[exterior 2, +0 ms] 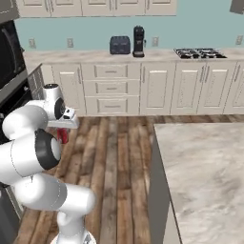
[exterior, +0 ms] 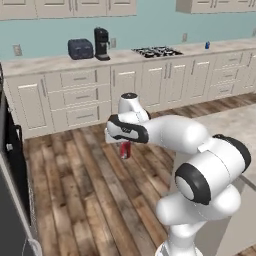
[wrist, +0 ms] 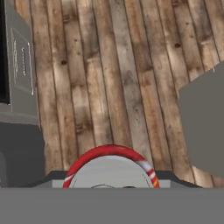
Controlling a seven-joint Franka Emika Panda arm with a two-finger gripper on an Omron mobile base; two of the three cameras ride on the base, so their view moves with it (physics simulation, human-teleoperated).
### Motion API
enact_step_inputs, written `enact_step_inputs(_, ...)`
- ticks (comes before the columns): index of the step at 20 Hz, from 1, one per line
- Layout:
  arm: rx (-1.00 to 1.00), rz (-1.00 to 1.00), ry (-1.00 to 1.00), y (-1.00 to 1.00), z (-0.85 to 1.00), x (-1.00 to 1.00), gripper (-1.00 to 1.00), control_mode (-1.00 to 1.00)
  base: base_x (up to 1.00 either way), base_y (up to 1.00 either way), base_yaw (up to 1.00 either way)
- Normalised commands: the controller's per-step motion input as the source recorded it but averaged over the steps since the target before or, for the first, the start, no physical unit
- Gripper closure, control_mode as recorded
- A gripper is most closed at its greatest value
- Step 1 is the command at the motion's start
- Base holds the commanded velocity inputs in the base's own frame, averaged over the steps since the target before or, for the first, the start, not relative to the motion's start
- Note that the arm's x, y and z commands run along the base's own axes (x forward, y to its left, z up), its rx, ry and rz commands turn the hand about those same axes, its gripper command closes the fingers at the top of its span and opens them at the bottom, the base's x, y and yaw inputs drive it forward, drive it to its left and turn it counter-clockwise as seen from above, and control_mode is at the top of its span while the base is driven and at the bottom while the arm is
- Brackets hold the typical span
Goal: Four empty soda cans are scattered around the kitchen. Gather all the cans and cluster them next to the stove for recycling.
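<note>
Currently my end effector (exterior: 125, 150) is closed on a red soda can (exterior: 125, 149), held upright below my wrist, out over the wood-plank floor (exterior: 85, 200) and well apart from any surface. In the hand view the can's silver top and red rim (wrist: 110, 168) sit right at the bottom between my fingers, so the grip looks centred. Stove (exterior: 157, 51) is on the far surface (exterior: 45, 64) along the teal wall, to the right of the coffee maker (exterior: 102, 43) and the dark toaster (exterior: 80, 49). I see no cans clustered beside the stove yet. One blue can (exterior: 207, 45) stands on that same surface further right, apart from the stove, so it likely needs moving closer. Judgement: early in the task; this can is in transit, the blue one and the others are left, and I can't locate the other two from here. Room: floor between me and the far cabinets is open, a straight run. Watch the island surface (exterior 2: 205, 176) close on my right, its corner edge near my elbow, and the black wall oven (exterior 2: 12, 52) and dark cabinet on my left. Carry height looks below surface level, so I'd need to lift before reaching over the edge by the stove.
</note>
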Motion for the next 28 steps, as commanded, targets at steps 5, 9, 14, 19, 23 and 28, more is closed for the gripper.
enact_step_inputs(5,0.00,0.00,0.00,0.00,0.00,0.00,1.00,1.00,0.77,0.43,-0.05)
enact_step_inputs(9,0.00,0.00,0.00,0.00,0.00,0.00,1.00,1.00,0.76,0.50,-0.08)
enact_step_inputs(14,0.00,0.00,0.00,0.00,0.00,0.00,1.00,1.00,0.79,0.48,-0.07)
enact_step_inputs(19,0.00,0.00,0.00,0.00,0.00,0.00,1.00,1.00,0.78,0.44,-0.06)
enact_step_inputs(23,0.00,0.00,0.00,0.00,0.00,0.00,1.00,1.00,0.71,0.25,-0.09)
enact_step_inputs(28,0.00,0.00,0.00,0.00,0.00,0.00,1.00,1.00,0.48,0.25,-0.26)
